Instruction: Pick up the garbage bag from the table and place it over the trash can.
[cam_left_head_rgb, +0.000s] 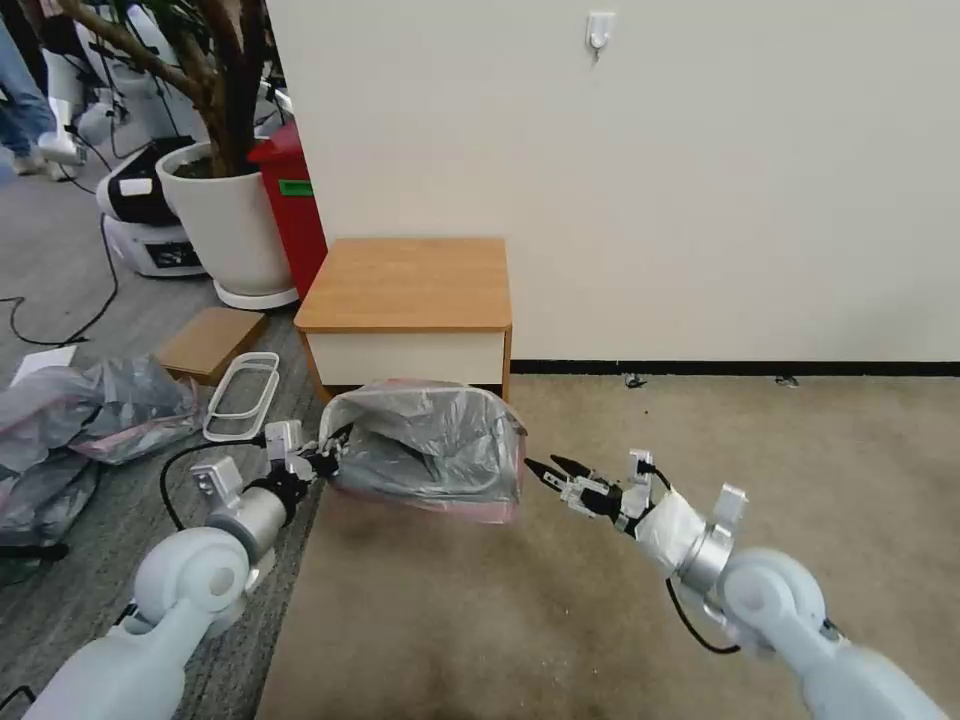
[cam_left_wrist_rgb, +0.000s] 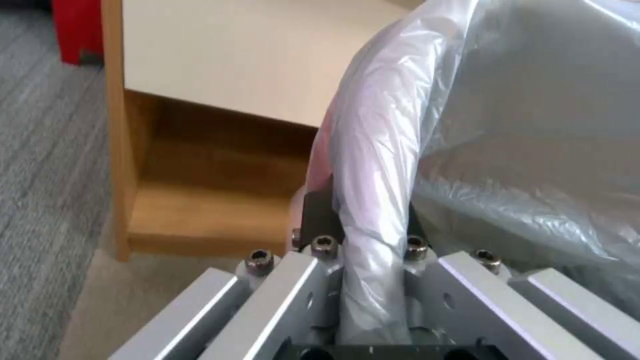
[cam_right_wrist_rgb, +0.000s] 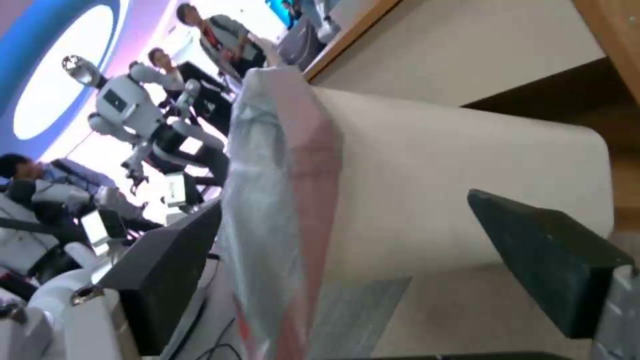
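The left gripper sits nearest, low at the left side of the trash can, its fingers pinched on the garbage bag where the plastic wraps over the rim; in the left wrist view a rolled fold of the bag runs straight down between the jaws. That hold looks meant to keep the left side of the rim anchored while the opposite side is dealt with. The right gripper hangs just off the can's right side with its dark fingers spread apart and holding nothing; the right wrist view shows the pinkish-red band of the bag draped over the can's edge between them, so it seems poised to seat or tug that side. The bag already covers the can's mouth, its grey film sagging inward, so the task appears close to done. The can is held up over beige carpet directly in front of the table, whose orange-brown top is bare. The table backs onto a white wall; to its left are a red bin, a white plant pot, a cardboard box and a heap of plastic bags on grey flooring.
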